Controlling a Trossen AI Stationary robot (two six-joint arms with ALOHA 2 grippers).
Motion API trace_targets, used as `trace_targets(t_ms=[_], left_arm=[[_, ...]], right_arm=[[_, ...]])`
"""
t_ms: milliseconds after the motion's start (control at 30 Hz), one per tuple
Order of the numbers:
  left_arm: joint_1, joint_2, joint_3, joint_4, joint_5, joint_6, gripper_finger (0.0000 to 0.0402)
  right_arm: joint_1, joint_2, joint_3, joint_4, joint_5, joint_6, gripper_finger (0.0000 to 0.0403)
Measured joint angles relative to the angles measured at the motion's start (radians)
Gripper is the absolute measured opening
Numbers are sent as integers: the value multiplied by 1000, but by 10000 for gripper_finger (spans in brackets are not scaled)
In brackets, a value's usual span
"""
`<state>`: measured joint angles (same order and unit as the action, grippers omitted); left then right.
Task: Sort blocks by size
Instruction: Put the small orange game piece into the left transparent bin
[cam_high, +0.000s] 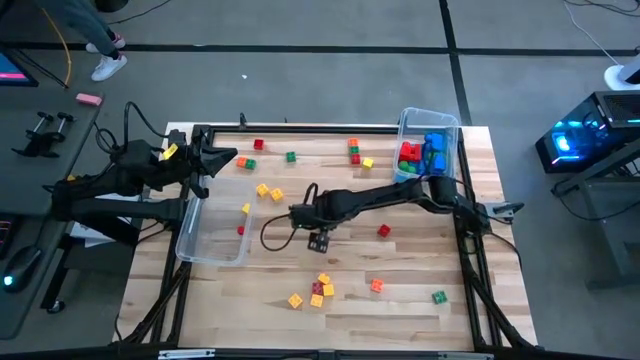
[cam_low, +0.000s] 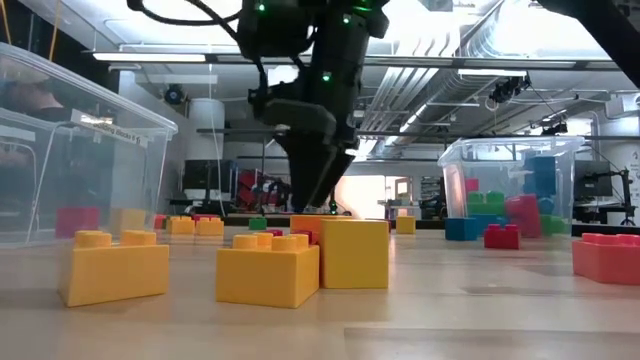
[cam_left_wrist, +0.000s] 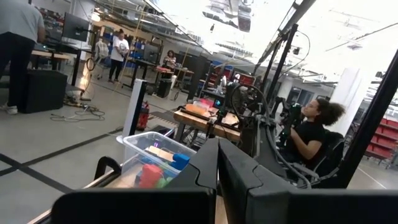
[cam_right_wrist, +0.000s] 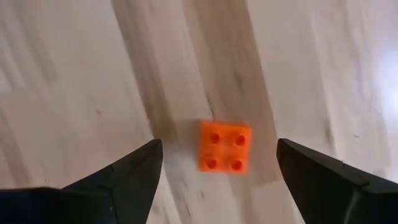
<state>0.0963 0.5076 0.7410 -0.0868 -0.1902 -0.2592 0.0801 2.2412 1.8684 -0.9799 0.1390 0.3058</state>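
We are lining up a pick. Our right gripper (cam_right_wrist: 216, 163) hangs over mid-table with its fingers spread wide, empty, and the small orange four-stud plastic block (cam_right_wrist: 225, 147) lies flat on the wooden table (cam_right_wrist: 74, 81) between them, untouched. Next we judge it calls for a straight descent, then closing. Our left gripper (cam_left_wrist: 217, 186) waits clenched at the table's left edge.

Bright overhead ceiling glare, perhaps motion blur across the wrist-view wood grain
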Motion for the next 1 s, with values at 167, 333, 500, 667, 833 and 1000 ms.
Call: trace_targets(t_ms=[167, 333, 500, 667, 833, 1000], left_arm=[[1, 0, 0, 1, 0, 0, 0], [2, 0, 0, 1, -2, 1, 0], [2, 0, 0, 1, -8, 10, 0], [2, 0, 0, 1, -21, 10, 0], [2, 0, 0, 1, -30, 10, 0], [2, 0, 0, 0, -30, 9, 0]], right_arm=[[-4, -115, -93, 54, 8, -55, 312], [-41, -298, -367, 269, -65, 21, 312], [-42, -347, -475, 479, -86, 132, 312], [-30, -271, -460, 493, -57, 108, 312], [-32, -216, -455, 507, -24, 94, 312], [-31, -178, -455, 536, -41, 76, 312]])
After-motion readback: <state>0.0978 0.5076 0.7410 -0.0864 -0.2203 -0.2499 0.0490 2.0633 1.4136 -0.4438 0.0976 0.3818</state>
